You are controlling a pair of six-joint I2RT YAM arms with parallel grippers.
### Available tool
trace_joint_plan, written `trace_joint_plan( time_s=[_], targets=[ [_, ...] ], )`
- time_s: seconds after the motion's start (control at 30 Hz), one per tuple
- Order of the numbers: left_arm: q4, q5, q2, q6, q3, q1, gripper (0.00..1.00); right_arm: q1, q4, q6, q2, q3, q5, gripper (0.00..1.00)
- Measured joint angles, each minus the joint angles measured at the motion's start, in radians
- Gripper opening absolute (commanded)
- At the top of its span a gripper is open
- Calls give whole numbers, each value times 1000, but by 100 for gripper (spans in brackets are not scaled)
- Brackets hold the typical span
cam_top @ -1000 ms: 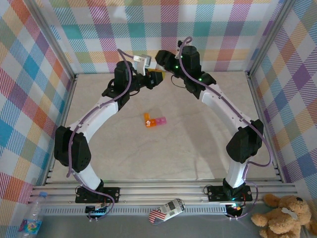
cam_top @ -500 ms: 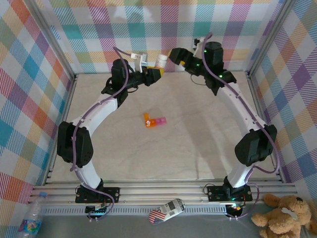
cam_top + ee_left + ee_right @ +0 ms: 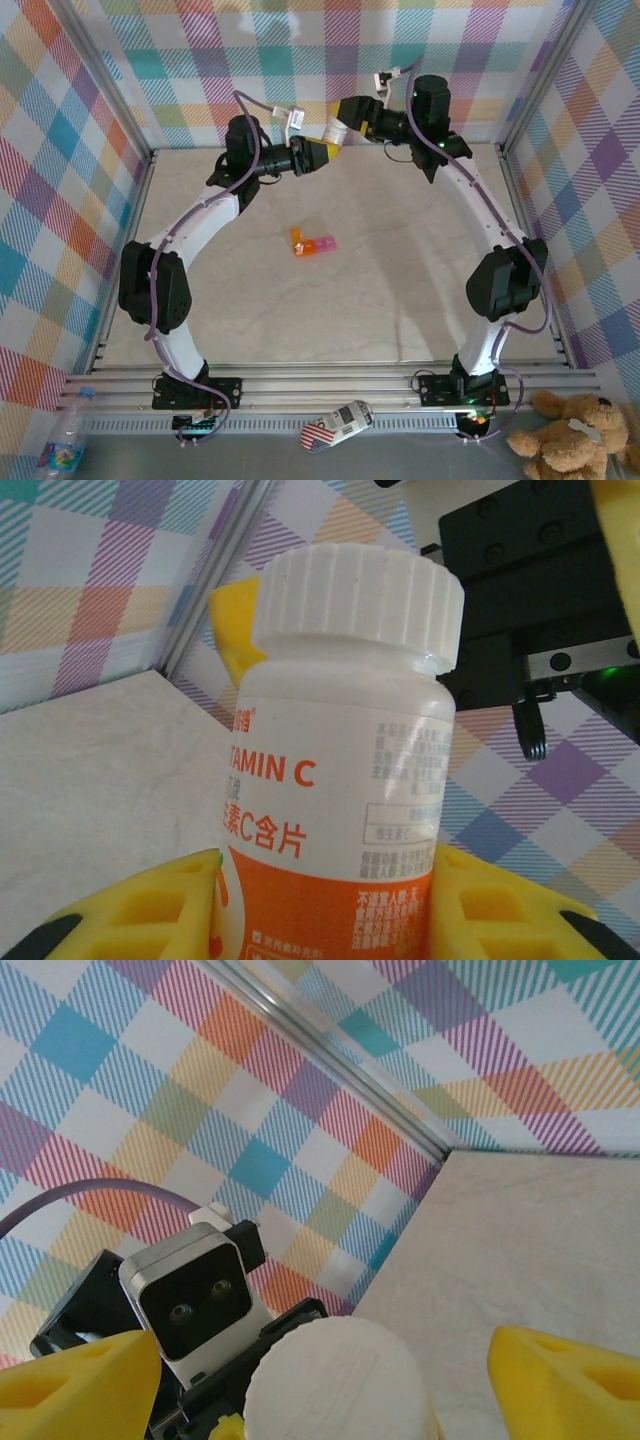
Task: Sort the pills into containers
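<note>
Notes containers (image 3: 312,244) flat mid-table, orange part left, pink part right, well apart from both grippers. Farther back, raised off the table near the rear wall, finds left gripper (image 3: 322,154) clamped on the lower body of a bottle (image 3: 340,780), white cap (image 3: 355,595) on. Past that, finds right gripper (image 3: 322,1352) facing the left one, yellow fingers (image 3: 75,1385) spread apart either side of the cap, not touching it.
</note>
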Motion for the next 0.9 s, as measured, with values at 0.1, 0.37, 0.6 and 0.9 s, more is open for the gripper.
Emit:
trace_joint_plan(
  time_s=[0.1,0.37,0.6,0.9],
  targets=[
    [0,15,3,-7,5,0,0,6,0,-1,14,15,-19,75],
    [7,34,14,-16,22,0,0,10,-2,7,23,24,-35,46],
    [4,33,14,-19,26,0,0,15,1,3,24,25,-22,38],
    [-62,-50,10,19,16,-3,0,98,27,26,-30,-77,318,37]
  ],
)
